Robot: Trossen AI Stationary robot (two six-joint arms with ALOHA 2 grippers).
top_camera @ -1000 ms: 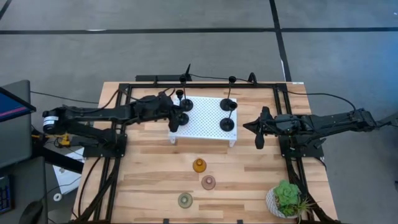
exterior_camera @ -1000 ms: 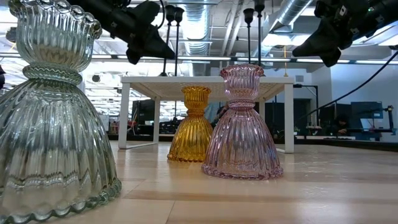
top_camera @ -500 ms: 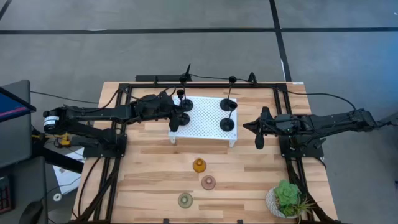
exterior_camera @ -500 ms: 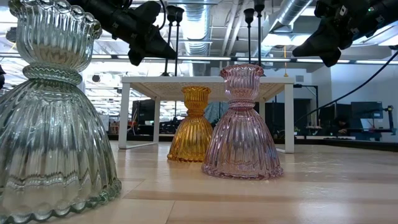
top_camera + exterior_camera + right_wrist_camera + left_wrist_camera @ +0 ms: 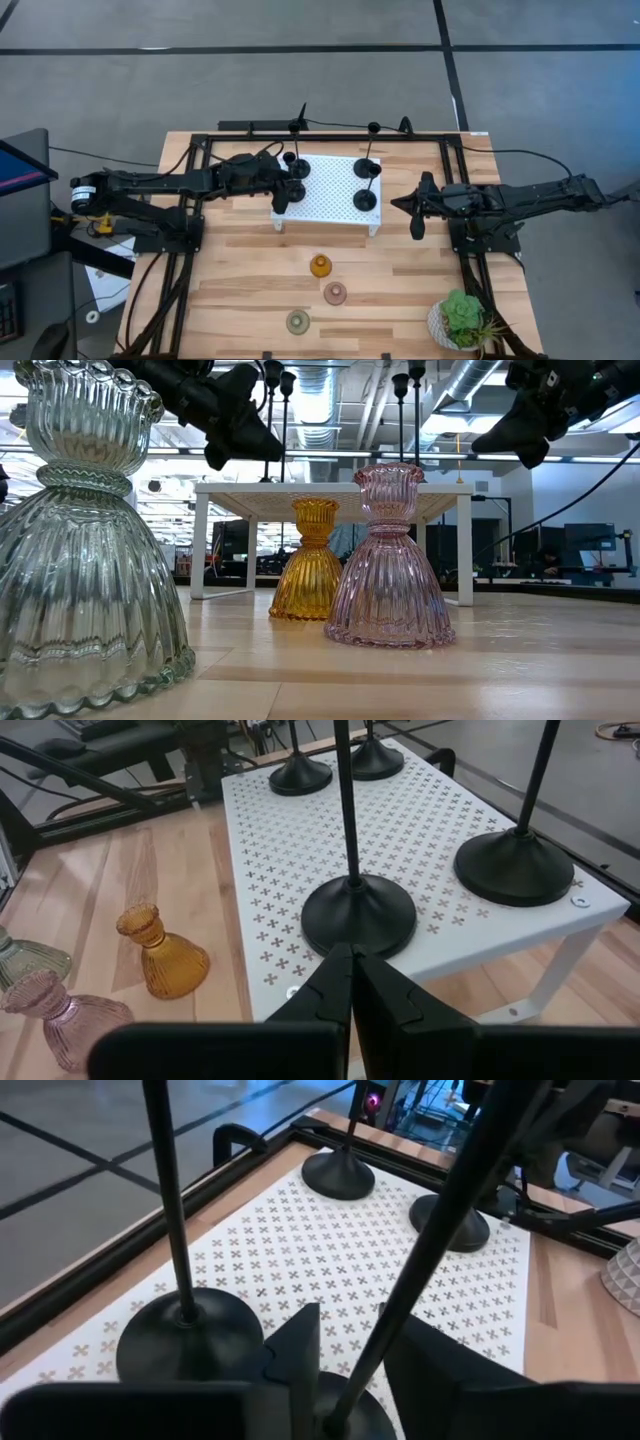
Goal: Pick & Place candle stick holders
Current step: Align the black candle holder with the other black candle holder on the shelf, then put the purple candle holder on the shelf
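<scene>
The left tool (image 5: 345,1370), fingers spread either side of the thin upright stem of a black candle stick holder (image 5: 292,192) at the white platform's (image 5: 330,185) near-left corner, has it dead ahead at twelve o'clock, while the right tool (image 5: 418,212), pressed together, waits well off.

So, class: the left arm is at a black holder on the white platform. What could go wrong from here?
1. The left gripper has its fingers around a thin stem of one black holder; that stem looks tilted, so it may tip.
2. A neighbouring black holder stands close beside it and could be knocked.
3. The holder between the fingers stands near the edge of the white platform, so it could fall off.
</scene>
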